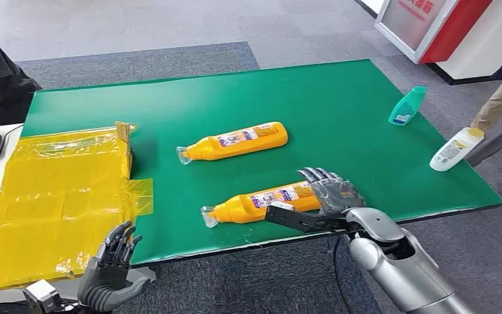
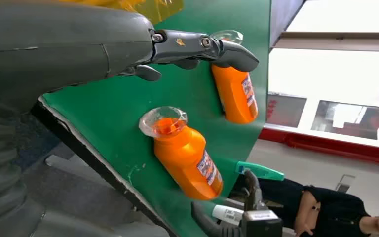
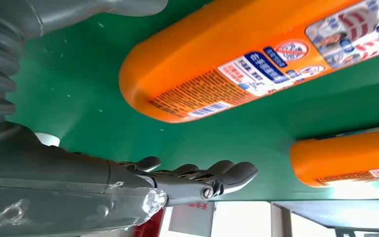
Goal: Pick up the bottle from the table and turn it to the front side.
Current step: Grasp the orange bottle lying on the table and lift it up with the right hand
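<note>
Bottle nearest the robot (image 1: 265, 201), orange, lies flat on the green table (image 1: 340, 104) near its front edge, long axis running left-right, clear cap toward the robot's left. The right hand (image 1: 330, 193) hovers at its base end, fingers apart, holding nothing. The left hand (image 1: 111, 268) hangs spread below the table edge.

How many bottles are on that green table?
4. Two orange bottles lie mid-table: one farther back, one near the front edge by the right hand. A teal bottle and a white bottle stand along the right edge.
</note>
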